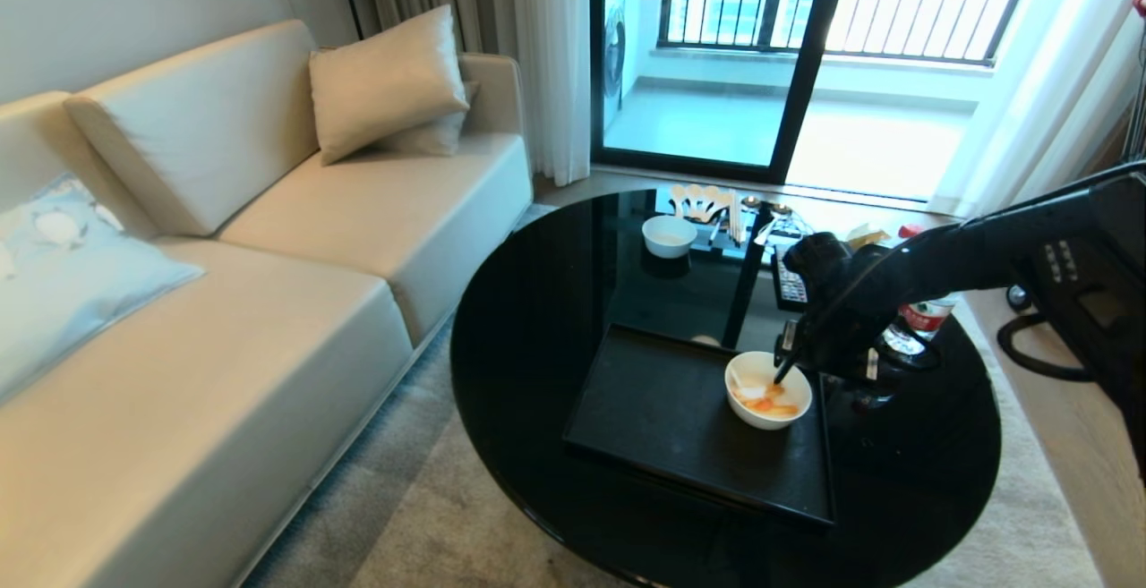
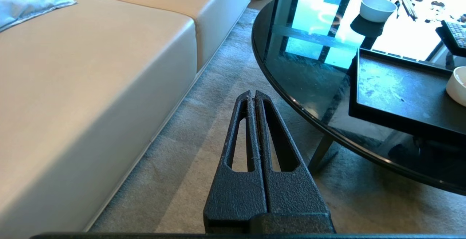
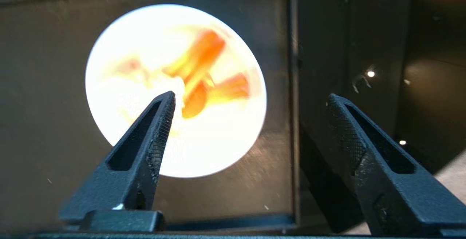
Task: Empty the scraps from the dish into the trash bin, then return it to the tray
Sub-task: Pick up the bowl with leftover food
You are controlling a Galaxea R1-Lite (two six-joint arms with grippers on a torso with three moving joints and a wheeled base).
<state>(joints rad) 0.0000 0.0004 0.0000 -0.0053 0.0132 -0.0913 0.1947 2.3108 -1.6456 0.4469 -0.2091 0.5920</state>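
A: Head view, left to right: cream sofa (image 1: 224,302) with pillows, then round glossy black glass table (image 1: 537,319), then flat matte black rectangular tray (image 1: 662,409) with a low rim. Sitting inside the tray near its right edge: deep-sided glossy cream-white round bowl (image 1: 768,391). Inside it: small orange chunks and pale bits of food scraps (image 1: 770,402).

B: And the right gripper (image 1: 788,364)?

A: Poised just over the bowl's right rim, spread wide, holding nothing. In the right wrist view, one finger (image 3: 160,122) over the bowl's inside, the other (image 3: 356,137) beyond the tray's rim. Contact with the bowl: not possible to tell.

B: Left gripper (image 2: 255,100)?

A: Parked low beside the sofa, over grey carpet (image 2: 204,159), pressed shut, empty.

B: Handling of the bowl?

A: Likely ceramic or hard plastic: stiff, smooth, probably slippery under textured pads, breakable if dropped on glass. Fairly light by the look, scraps adding little. Best hold: a pinch across the wall at the right rim, one finger inside, one outside, clear of the food. Worth keeping level until over the bin, since loose scraps would slide.

B: Trash bin?

A: Nowhere in any view.

B: Farther right?

A: Second, smaller white bowl (image 1: 669,235) and a row of spoons (image 1: 707,201) at the table's far side, dark remote control (image 1: 788,284), then clear plastic bottle (image 1: 918,319) with a red-and-white label behind the arm.

B: Readable writing?

A: None. Bottle label too small, remote keys unreadable.
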